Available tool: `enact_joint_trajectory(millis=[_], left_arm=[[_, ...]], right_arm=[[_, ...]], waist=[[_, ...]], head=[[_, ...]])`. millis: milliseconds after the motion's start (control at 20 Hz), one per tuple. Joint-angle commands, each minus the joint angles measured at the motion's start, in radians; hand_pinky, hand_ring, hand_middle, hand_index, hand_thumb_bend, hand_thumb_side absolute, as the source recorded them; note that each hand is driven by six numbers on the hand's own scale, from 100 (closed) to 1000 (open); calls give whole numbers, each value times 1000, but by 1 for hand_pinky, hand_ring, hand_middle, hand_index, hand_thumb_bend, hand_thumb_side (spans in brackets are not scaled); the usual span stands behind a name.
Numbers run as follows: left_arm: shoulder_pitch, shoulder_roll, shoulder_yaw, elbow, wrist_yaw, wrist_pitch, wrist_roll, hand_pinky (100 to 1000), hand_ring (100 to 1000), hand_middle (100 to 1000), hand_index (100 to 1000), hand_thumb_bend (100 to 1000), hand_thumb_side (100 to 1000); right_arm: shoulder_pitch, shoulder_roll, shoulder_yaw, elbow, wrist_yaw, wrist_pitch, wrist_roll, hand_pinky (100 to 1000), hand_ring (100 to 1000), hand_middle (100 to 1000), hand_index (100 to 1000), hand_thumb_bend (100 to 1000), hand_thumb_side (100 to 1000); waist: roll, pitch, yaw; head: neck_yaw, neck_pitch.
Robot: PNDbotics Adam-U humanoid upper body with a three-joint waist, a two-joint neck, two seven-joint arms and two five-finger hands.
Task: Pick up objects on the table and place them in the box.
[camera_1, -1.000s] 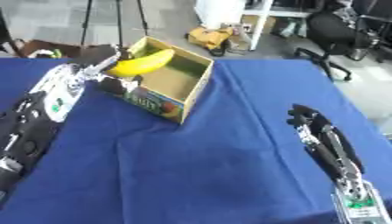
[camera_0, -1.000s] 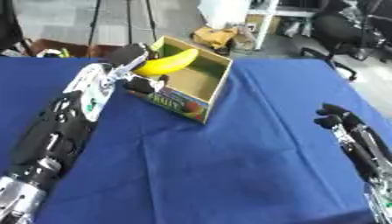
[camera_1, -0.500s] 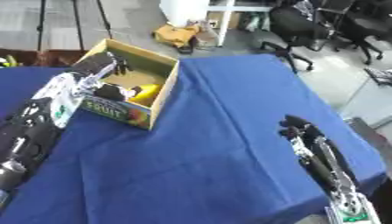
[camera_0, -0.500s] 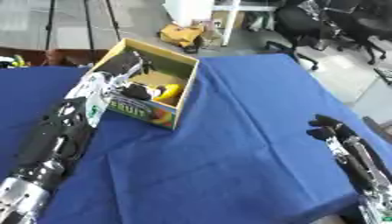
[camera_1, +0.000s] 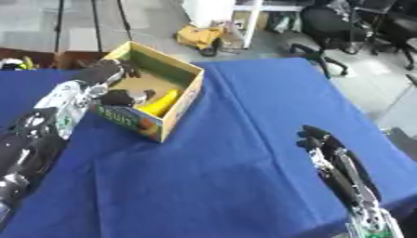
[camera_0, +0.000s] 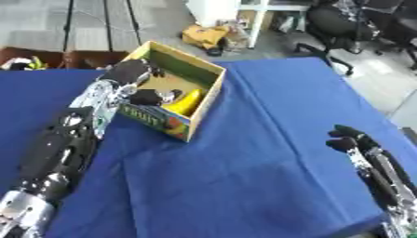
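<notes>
A yellow banana [camera_0: 186, 102] lies inside the yellow cardboard box [camera_0: 202, 106], leaning against its right wall. The box has a green inside and a fruit print on its front, and it stands on the blue table at the upper left. My left hand [camera_0: 130, 74] reaches over the box's left wall. Its fingers stretch along the inside, and its thumb [camera_0: 152, 96] rests beside the banana's lower end without closing on it. My right hand [camera_1: 319, 140] hovers idle above the table at the lower right, fingers relaxed and holding nothing.
The blue cloth [camera_0: 260, 167] covers the table between the box and my right hand. Beyond the far edge are a grey floor, a yellow bag [camera_0: 204, 35] and office chairs [camera_0: 338, 21].
The banana went from being held above the box to lying inside it, and my left hand let it go. The whole view has shifted because the camera moved. My right hand stayed put.
</notes>
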Motion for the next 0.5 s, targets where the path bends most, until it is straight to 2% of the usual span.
enact_joint_trajectory(millis=[50,200,300,500], left_arm=[[-35,56,-12,-142,163,-7,24,715,671,660,754,510,852],[-12,98,-22,-290,327,6,28,712,665,653,745,523,826],[39,124,-17,-402,443,23,36,708,657,646,740,522,820],[229,179,22,-643,665,69,72,700,641,633,728,502,827]], right_arm=[[-5,-30,-13,-25,3,7,-4,854,765,775,890,100,774],[4,-41,-23,-30,5,14,-11,854,765,774,890,100,776],[11,-49,-31,-34,7,20,-18,854,765,774,890,100,777],[13,-57,-44,-45,6,29,-28,855,765,774,890,100,780]], waist=[[10,-32,19],[24,-50,68],[34,-62,107],[45,-68,174]], head=[[-5,13],[-16,19],[-25,21],[-41,16]])
